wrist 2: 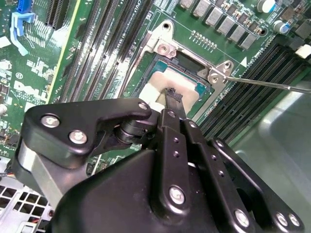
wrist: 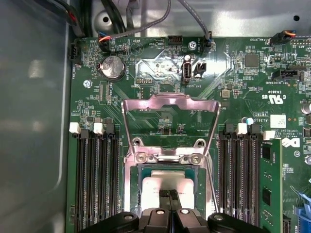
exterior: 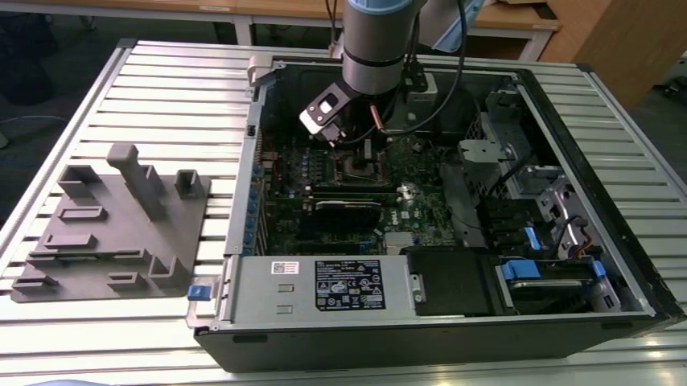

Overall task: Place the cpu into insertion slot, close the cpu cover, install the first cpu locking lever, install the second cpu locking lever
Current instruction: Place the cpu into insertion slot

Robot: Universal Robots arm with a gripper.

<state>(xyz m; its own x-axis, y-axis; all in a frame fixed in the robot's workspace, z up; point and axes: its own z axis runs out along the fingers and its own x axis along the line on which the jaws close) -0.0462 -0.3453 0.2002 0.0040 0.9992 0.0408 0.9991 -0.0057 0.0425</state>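
The cpu (wrist: 167, 183) lies flat in the insertion slot (wrist: 141, 174), its pale silver top showing in both wrist views. My gripper (wrist: 168, 193) is shut, its two thin fingertips together over the middle of the cpu (wrist 2: 154, 87), with nothing between them. I cannot tell whether the tips touch the chip. The cpu cover (wrist: 170, 101) is swung open, its window frame lying back over the green board beyond the hinge. A thin locking lever (wrist 2: 265, 84) sticks out sideways from the slot's corner. In the exterior view the gripper (exterior: 346, 138) hangs over the insertion slot (exterior: 359, 166) inside the open case.
Black memory slots (wrist: 95, 179) run along both sides of the socket, with one memory stick (wrist: 270, 184) seated. A coin battery (wrist: 112, 67) and cables lie beyond the cover. The case walls (exterior: 244, 185) enclose the board. A grey fixture (exterior: 108, 225) sits on the table at the exterior view's left.
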